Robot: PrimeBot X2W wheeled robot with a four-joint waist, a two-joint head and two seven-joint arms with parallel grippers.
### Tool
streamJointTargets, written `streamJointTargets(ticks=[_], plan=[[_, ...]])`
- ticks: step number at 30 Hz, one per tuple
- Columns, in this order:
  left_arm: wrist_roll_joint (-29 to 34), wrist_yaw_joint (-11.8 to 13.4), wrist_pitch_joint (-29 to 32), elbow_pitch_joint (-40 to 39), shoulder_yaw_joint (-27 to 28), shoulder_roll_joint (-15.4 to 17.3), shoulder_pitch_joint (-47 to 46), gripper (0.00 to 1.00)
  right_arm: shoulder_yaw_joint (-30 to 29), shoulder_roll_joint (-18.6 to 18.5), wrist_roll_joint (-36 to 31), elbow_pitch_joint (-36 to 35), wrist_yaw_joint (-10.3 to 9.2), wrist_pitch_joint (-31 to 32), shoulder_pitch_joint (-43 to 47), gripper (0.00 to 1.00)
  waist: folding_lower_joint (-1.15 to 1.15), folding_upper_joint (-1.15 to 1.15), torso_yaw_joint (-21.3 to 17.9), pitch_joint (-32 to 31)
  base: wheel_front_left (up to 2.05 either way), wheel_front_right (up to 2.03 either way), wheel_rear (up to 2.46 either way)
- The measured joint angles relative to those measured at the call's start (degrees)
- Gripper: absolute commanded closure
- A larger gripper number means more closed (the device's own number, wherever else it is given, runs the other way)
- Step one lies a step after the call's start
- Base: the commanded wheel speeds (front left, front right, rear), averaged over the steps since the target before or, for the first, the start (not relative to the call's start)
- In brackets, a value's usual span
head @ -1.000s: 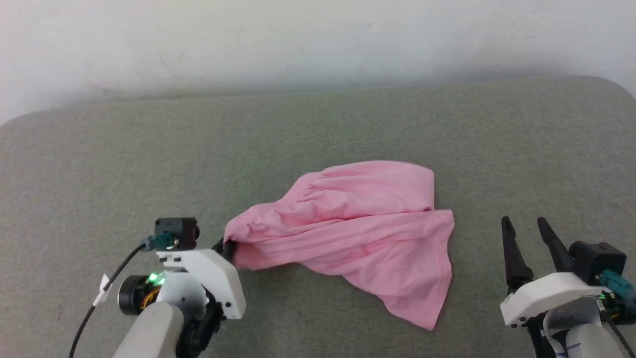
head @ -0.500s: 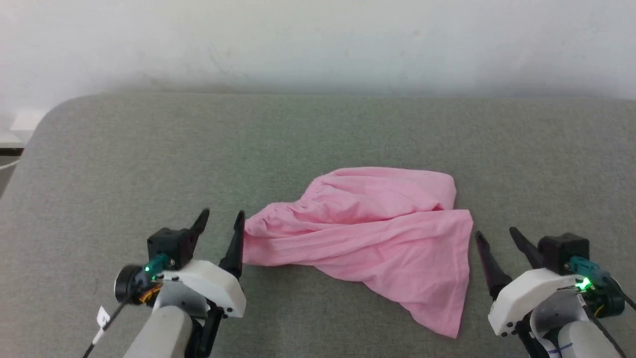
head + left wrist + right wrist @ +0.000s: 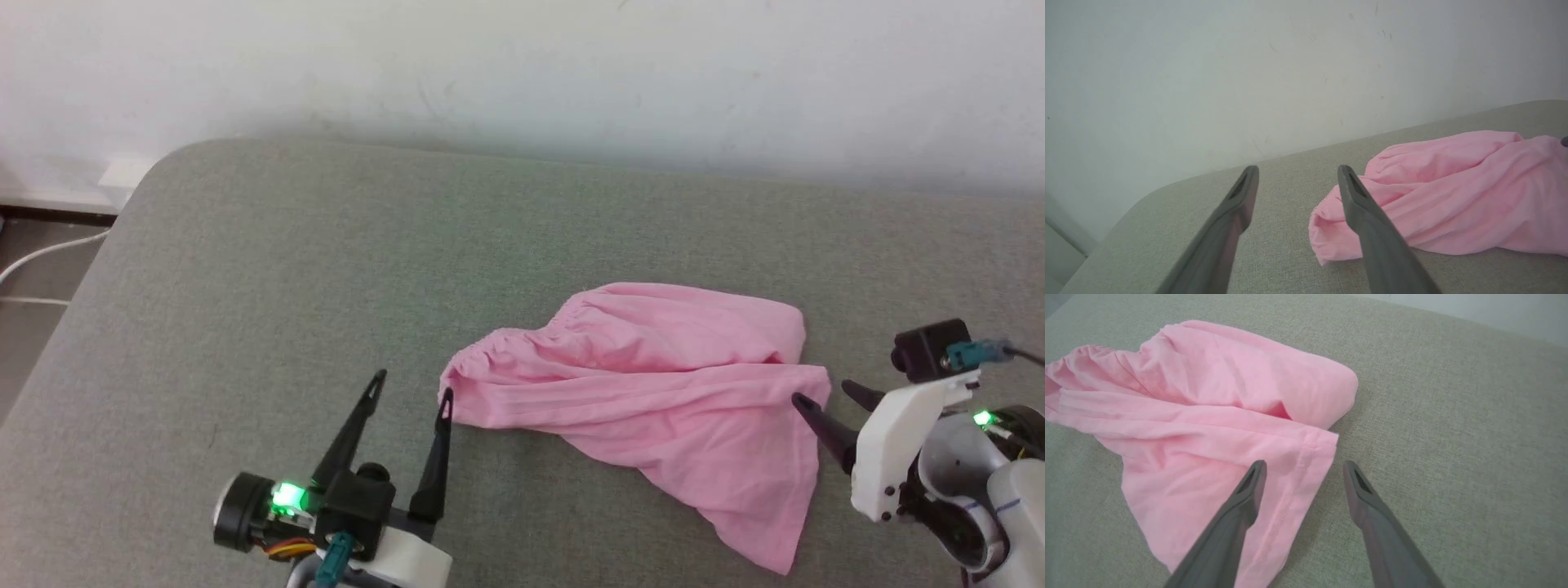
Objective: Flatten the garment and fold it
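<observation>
Head view first: the garment (image 3: 645, 392) lies in a rumpled heap on the grey cushion (image 3: 245, 286). Its gathered end is toward my left and a loose flap trails off toward my right. Progress-wise I'd say basically nothing is ticked off. It's not flat, one layer flops over another, and there's no fold. Flattening comes first, then the fold itself. My left gripper (image 3: 412, 385) is spread wide and empty, its inner tip just beside the gathered end. My right gripper (image 3: 820, 392) sits at the opposite edge, one tip over the pink cloth and the other on the cushion side.

Left wrist view: my left gripper (image 3: 1297, 169) is wide apart with nothing between the fingers. The garment (image 3: 1453, 192) is off to the right, its bunched end partly behind the right-hand finger. So the cloth is beside the gap, not in it.

Right wrist view: my right gripper (image 3: 1304, 464) is also wide and empty. The garment (image 3: 1208, 416) spreads across the left part, and its stitched hem (image 3: 1294, 486) runs down between my two fingers. I can't tell if the tips touch the cloth. My guess is this corner is the one to pinch, though thin stuff like this will probably slip.
</observation>
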Motion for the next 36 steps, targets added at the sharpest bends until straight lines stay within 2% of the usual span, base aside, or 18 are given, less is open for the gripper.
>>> streamJointTargets(ticks=[3,9,16,17,18,23,27,32,36], plan=[[-0.41,0.14,0.0,0.0,0.08,-1.52,1.04,0.0,1.29,-1.16,2.9,2.02,0.0,1.89,-2.26,0.0,0.0,0.0,0.88,0.64,0.0,0.0,0.0],[-0.6,-0.45,0.0,0.47,0.7,-3.56,1.02,0.0,4.2,-3.8,4.05,6.43,0.0,3.05,-5.44,0.0,0.01,0.0,2.69,2.19,0.0,0.0,0.0],[-0.91,-1.49,0.0,2.3,2.23,-4.32,0.7,0.0,9.03,-5.16,7.86,7.44,0.0,2.92,-7.6,0.0,0.01,0.0,4.19,4.19,0.0,0.0,0.0],[-0.88,-1.72,0.0,2.35,2.41,-4.48,0.68,0.0,9.57,-5.32,8.37,7.54,0.0,2.78,-7.78,0.21,0.01,0.0,4.34,4.39,0.0,0.0,0.0],[-0.88,-1.91,0.0,2.46,2.58,-4.65,0.68,0.0,10.24,-5.58,8.76,7.51,0.0,2.33,-7.92,1.0,0.01,0.0,4.48,4.55,0.0,0.0,0.0],[-0.88,-2.44,0.0,3.21,3.33,-5.5,0.69,0.0,12.05,-6.89,9.48,7.93,0.0,-1.13,-8.9,1.0,0.01,0.0,4.51,4.3,0.0,0.0,0.0],[-0.88,-3.0,0.0,3.76,3.92,-6.05,0.72,0.0,11.36,-8.75,9.18,8.72,0.0,-4.13,-11.29,1.0,0.01,0.0,4.21,3.14,0.0,0.0,0.0],[-0.89,-3.63,0.0,4.1,4.77,-6.65,0.76,0.0,9.24,-12.61,3.48,9.82,0.0,-9.84,-18.07,1.0,0.0,0.0,3.66,1.48,0.0,0.0,0.0],[-0.9,-4.23,0.0,4.11,5.39,-7.23,1.04,0.0,10.59,-14.82,-2.64,8.2,0.0,-13.38,-20.11,1.0,0.0,0.0,3.08,0.25,0.0,0.0,0.0]])
